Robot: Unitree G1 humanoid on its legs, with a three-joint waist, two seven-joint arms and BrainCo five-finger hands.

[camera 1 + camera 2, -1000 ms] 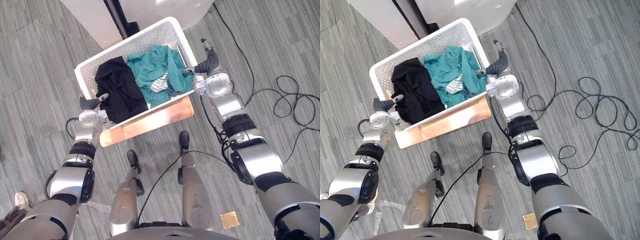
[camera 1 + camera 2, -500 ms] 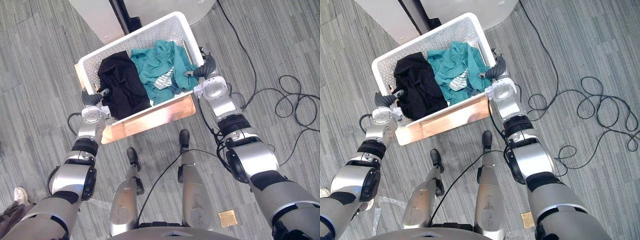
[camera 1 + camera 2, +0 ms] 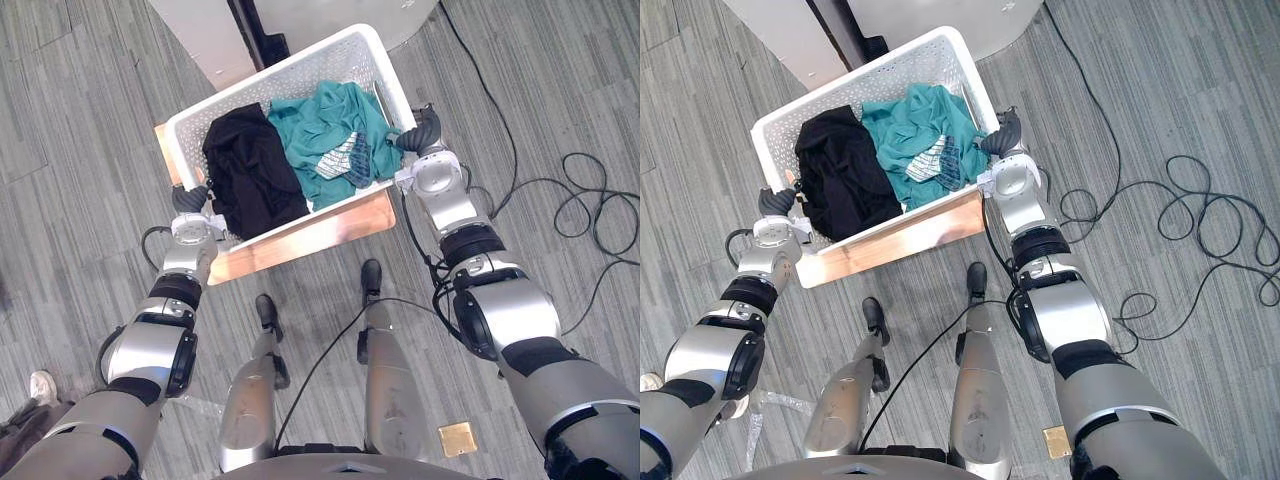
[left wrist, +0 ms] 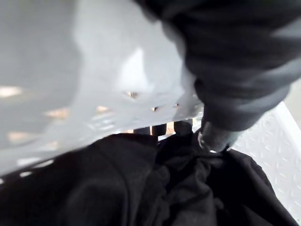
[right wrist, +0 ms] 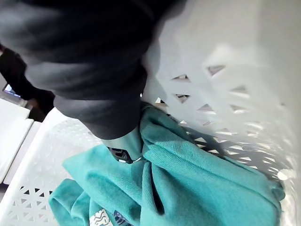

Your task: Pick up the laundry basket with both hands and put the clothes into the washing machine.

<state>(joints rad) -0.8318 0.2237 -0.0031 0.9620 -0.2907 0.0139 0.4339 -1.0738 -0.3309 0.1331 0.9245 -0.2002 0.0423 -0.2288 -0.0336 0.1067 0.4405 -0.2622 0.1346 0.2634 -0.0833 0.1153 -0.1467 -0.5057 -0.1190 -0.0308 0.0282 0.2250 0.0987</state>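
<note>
Now you have both hands on the laundry basket (image 3: 300, 78), where a second ago they only flanked it. Your left hand (image 3: 190, 197) sits at the basket's end in the left middle of the head view. Your right hand (image 3: 422, 128) is at the opposite end, right of centre. Back then the right hand stood off the wall with a finger raised, and that gap has closed.

Each wrist view shows a dark digit with a silver tip hooked over the rim and down inside. The left one rests against the black garment (image 3: 250, 170) and the right one against the teal garment (image 3: 335, 125). Both hands read as clamped on the rim, though the fingers outside the wall are mostly hidden.

The whole head view has drifted a little, so don't take the basket's small shift in the frame as a lift. It still lies over the wooden stand (image 3: 300, 235), with the board showing along its near edge. Both garments are in the basket, black toward the left and teal toward the right.

I judge the grasp set and the lift next. Raise both ends together, or the load may slide to the low end. White units (image 3: 200, 30) stand at the top edge, and I cannot tell which is the washing machine.
</note>
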